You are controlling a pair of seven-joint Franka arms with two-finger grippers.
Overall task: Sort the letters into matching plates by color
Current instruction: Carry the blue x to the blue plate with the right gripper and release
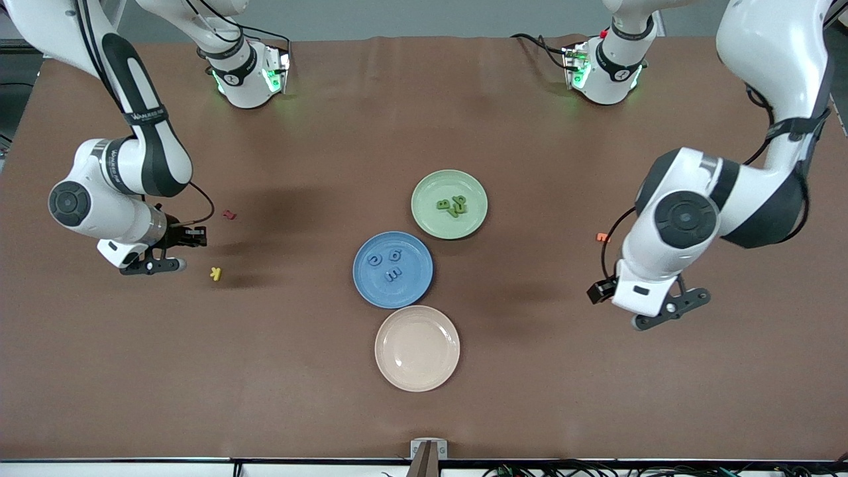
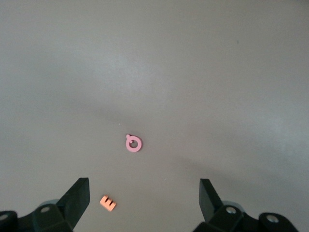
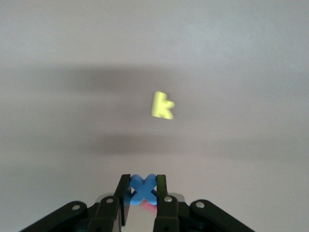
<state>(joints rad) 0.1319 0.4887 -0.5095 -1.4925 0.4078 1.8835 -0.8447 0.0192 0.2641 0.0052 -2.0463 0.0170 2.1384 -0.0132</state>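
The right gripper (image 3: 143,189) is pinching a small blue X-shaped foam letter (image 3: 143,187) between its fingers, up in the air over bare table at the right arm's end, so the step in hand looks like the carry of a blue piece to its plate. The round blue shallow plate (image 1: 412,285) lies at the middle of the table and already holds three blue foam letters (image 1: 387,263); the round pale green plate (image 1: 472,187) sits close to it at about its one o'clock in the front view and holds a cluster of green foam letters (image 1: 452,205), too bunched to count with certainty. The next move, I judge, calls for a swing across the open brown table (image 1: 278,371) to a spot above the blue plate, then a release low enough that the light foam does not bounce out. Little stands in the way: a yellow foam letter k (image 1: 214,273) and a small red foam letter (image 1: 229,214) lie under the path but flat on the table. A round beige plate (image 1: 445,368) sits at the blue plate's six o'clock and must not be mistaken for the target. The left gripper (image 2: 144,195) moves, spread wide and empty, over a pink ring-shaped foam letter (image 2: 133,143) and an orange foam letter E (image 2: 108,203).
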